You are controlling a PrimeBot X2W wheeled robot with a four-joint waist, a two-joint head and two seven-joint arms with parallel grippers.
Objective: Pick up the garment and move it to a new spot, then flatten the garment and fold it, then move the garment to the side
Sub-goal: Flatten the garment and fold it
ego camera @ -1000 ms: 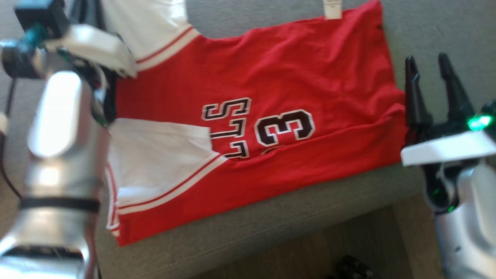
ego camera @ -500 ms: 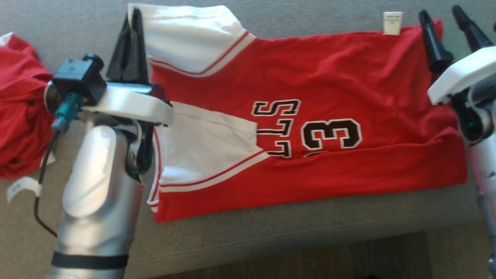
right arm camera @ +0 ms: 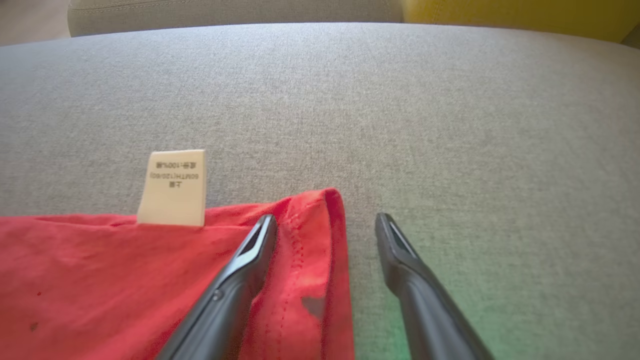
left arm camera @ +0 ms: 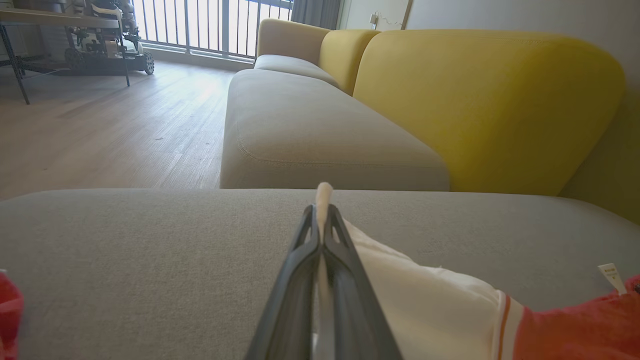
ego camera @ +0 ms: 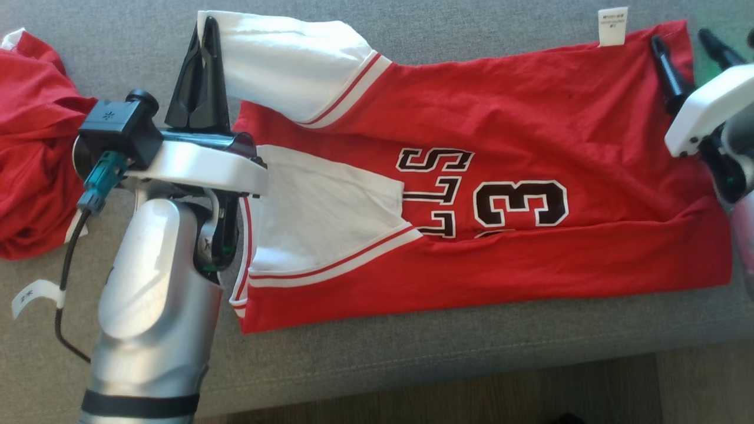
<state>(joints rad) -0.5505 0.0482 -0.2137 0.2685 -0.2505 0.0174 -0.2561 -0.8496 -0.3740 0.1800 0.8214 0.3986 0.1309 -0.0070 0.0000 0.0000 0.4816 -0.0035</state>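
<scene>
Two sets of fingers on one red jersey [ego camera: 500,135], spread lettering-up along a grey sofa cushion [ego camera: 412,353]; far left, a second red garment [ego camera: 29,147] heaped apart from it, close beside the left arm; next, left fingers [ego camera: 203,65] pinched tight on the edge of the white sleeve [ego camera: 283,59], cloth poking past the tips in the left wrist view; mid-frame, the other sleeve turned in over the lettering, near edge folded up across the numerals; far right, right fingers [right arm camera: 255,245] spread wide, straddling the hem corner beside the white care tag [right arm camera: 172,187], gripping nothing yet. Risks, as judged: so thin a pinch likely to slip under a hard pull; one-sided tension from the left apt to drag and re-wrinkle the body before any hold on the right; closing off-line there liable to nip seat fabric or miss the hem altogether; a wide sweep of the left arm capable of snagging the neighbouring heap.
</scene>
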